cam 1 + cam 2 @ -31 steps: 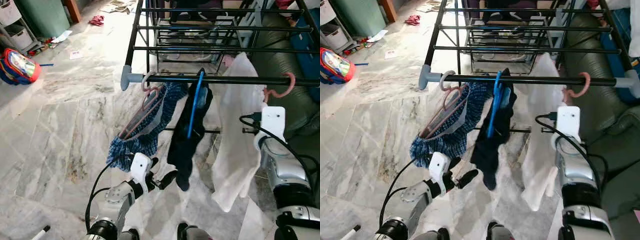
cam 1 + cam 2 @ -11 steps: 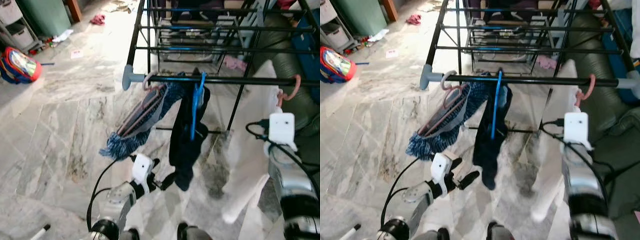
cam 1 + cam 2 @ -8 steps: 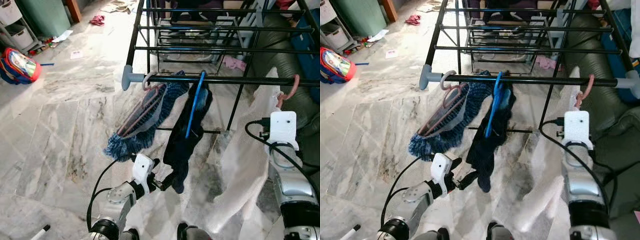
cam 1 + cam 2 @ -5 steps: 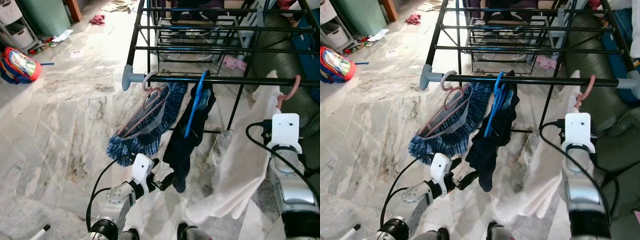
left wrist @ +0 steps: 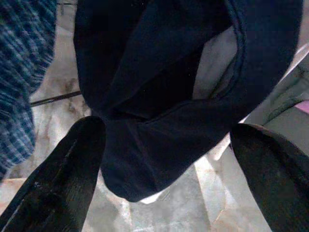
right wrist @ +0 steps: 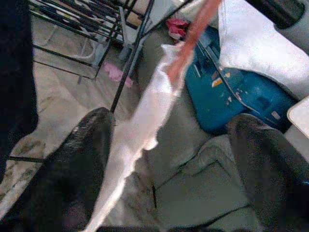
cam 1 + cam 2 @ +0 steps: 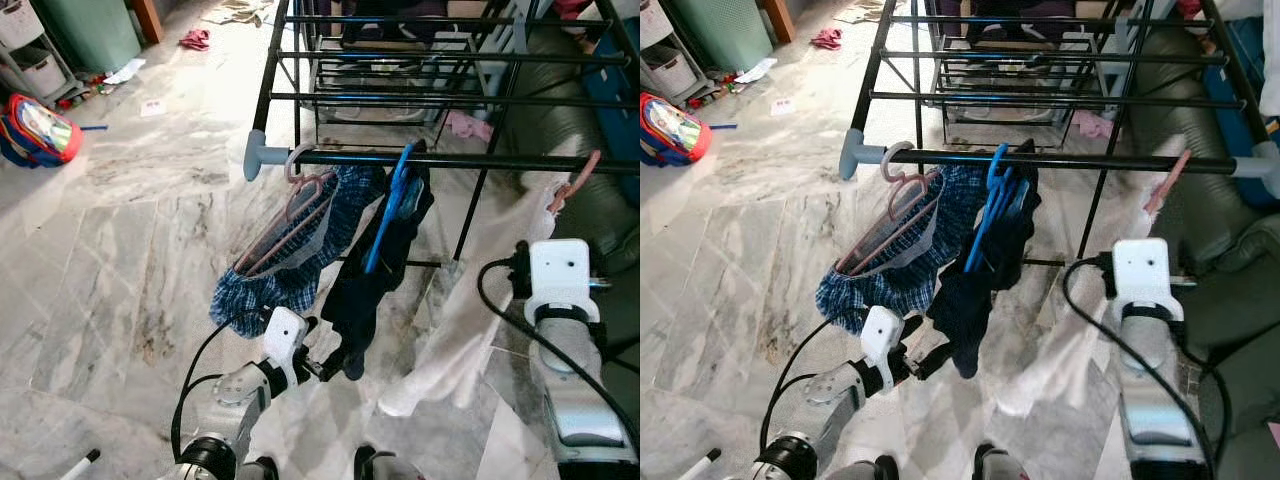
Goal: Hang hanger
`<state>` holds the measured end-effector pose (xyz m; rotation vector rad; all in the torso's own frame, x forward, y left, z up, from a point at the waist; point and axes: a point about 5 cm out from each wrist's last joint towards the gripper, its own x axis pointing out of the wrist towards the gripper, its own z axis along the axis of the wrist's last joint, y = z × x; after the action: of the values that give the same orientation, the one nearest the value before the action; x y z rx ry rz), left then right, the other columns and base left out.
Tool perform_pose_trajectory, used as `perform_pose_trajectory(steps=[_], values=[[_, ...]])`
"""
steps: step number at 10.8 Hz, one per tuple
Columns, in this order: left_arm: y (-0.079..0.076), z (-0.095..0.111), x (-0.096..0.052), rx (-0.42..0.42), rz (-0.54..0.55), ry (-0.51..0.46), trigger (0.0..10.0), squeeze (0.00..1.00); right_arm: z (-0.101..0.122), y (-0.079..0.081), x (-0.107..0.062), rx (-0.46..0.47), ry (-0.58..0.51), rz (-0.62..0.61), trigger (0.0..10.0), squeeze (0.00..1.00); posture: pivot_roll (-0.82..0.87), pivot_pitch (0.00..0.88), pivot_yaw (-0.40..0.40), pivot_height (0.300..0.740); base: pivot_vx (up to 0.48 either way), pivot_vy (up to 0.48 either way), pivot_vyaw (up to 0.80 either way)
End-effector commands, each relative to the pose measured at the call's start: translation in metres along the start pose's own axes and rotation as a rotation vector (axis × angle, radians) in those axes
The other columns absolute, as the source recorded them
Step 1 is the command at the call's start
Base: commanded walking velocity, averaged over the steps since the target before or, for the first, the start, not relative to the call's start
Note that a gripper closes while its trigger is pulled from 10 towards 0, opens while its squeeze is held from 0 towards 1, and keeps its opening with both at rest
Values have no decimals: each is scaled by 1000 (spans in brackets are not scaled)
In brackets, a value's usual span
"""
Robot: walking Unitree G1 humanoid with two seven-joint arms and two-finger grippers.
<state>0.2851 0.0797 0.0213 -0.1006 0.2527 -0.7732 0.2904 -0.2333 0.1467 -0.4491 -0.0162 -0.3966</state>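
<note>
A dark navy garment [image 5: 159, 96] hangs just ahead of the left gripper [image 5: 164, 159], its lowest fold dipping between the spread fingers [image 5: 53, 183]. A blue checked cloth [image 5: 21, 82] lies beyond one finger, over marble floor [image 5: 193, 203].

No text, label, brand, number or sign can be read anywhere in these views. The small paper [image 7: 152, 108] lying on the floor carries pinkish marks, but they are too small and blurred to make out. The colourful bag [image 7: 38, 131] has a printed front whose pattern cannot be read as words.
</note>
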Motion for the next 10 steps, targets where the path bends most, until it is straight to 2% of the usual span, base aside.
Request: perform_pose_trajectory(steps=[1, 2, 3, 4, 6, 8, 10], values=[[0, -3, -2, 13, 8, 16, 10000, 0, 3, 2, -5, -3, -23, -2, 10000, 1000, -102, 204, 25, 740, 0, 0, 0], [9, -4, -5, 22, 117, 17, 10000, 0, 1, 13, -14, -25, -47, 30, 10000, 1000, -99, 201, 24, 740, 0, 0, 0], [14, -5, -8, 30, 166, 23, 10000, 0, -5, 19, -21, -36, -48, 51, 10000, 1000, -97, 197, 24, 740, 0, 0, 0], [18, -5, -10, 33, 201, 17, 10000, 0, -8, 23, -26, -51, -47, 64, 10000, 1000, -92, 195, 22, 740, 0, 0, 0], [36, 2, -16, 88, 361, 40, 10000, 0, -9, 26, -28, -92, -89, 77, 10000, 1000, -82, 196, 20, 740, 0, 0, 0], [39, 1, -19, 93, 402, 50, 10000, 0, -3, 28, -28, -84, -142, 90, 10000, 1000, -80, 193, 19, 740, 0, 0, 0], [37, 5, -14, 113, 422, 40, 10000, 0, -2, 31, -27, -84, -150, 103, 10000, 1000, -78, 189, 20, 740, 0, 0, 0]])
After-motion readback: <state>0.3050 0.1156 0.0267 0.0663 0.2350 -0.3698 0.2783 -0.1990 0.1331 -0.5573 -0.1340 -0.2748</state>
